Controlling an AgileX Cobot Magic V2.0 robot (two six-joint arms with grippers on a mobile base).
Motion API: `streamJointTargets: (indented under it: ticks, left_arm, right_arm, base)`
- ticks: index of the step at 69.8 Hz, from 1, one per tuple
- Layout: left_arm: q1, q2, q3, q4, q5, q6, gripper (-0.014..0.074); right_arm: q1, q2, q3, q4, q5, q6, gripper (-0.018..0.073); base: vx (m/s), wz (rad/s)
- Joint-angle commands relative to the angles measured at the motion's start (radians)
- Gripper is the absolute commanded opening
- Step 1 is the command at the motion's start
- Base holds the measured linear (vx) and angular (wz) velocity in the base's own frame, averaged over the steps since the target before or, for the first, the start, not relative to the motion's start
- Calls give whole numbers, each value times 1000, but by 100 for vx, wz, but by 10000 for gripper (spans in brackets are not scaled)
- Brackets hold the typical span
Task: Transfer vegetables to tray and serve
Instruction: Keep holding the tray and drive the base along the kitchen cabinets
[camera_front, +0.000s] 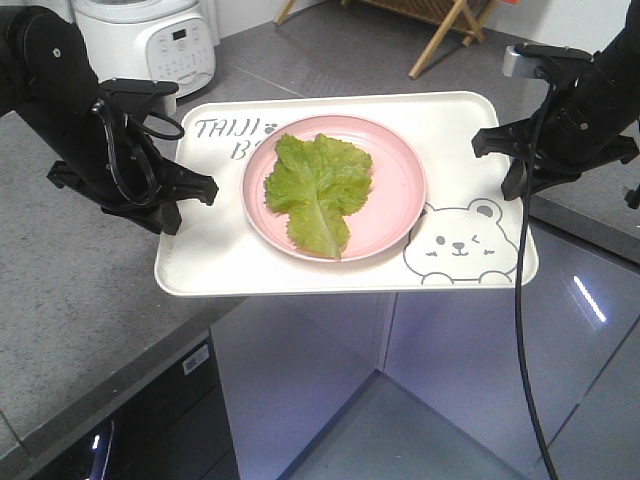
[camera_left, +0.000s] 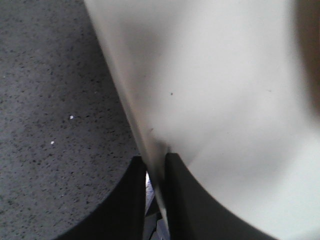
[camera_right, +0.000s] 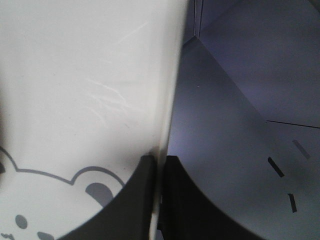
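The green lettuce leaf (camera_front: 318, 190) lies on a round pink plate (camera_front: 400, 180) in the middle of the cream tray (camera_front: 220, 270) with the bear drawing. The tray hangs in the air, partly over the counter's edge. My left gripper (camera_front: 190, 190) is shut on the tray's left rim, which shows between the jaws in the left wrist view (camera_left: 156, 165). My right gripper (camera_front: 500, 140) is shut on the tray's right rim, also seen in the right wrist view (camera_right: 159, 165).
A grey speckled counter (camera_front: 60, 300) lies under the tray's left part. A white rice cooker (camera_front: 150, 40) stands at the back left, and a wooden folding stand (camera_front: 445, 30) at the back right. Below the tray are grey cabinet fronts (camera_front: 330, 380).
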Motion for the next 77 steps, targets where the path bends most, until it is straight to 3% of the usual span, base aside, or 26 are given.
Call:
streamJointTargets:
  ticks: [1,77]
  left_arm:
    - [-17,-59,-31,-72,-49,25,-6]
    - [-17,-59,-31,-72,-49,25,-6]
  right_arm:
    - [7,-60,-28,67,23,-24,-10]
    - [7,-60,-28,67,23,-24,-10]
  base:
    - [-2,-20]
    - [-2,-25]
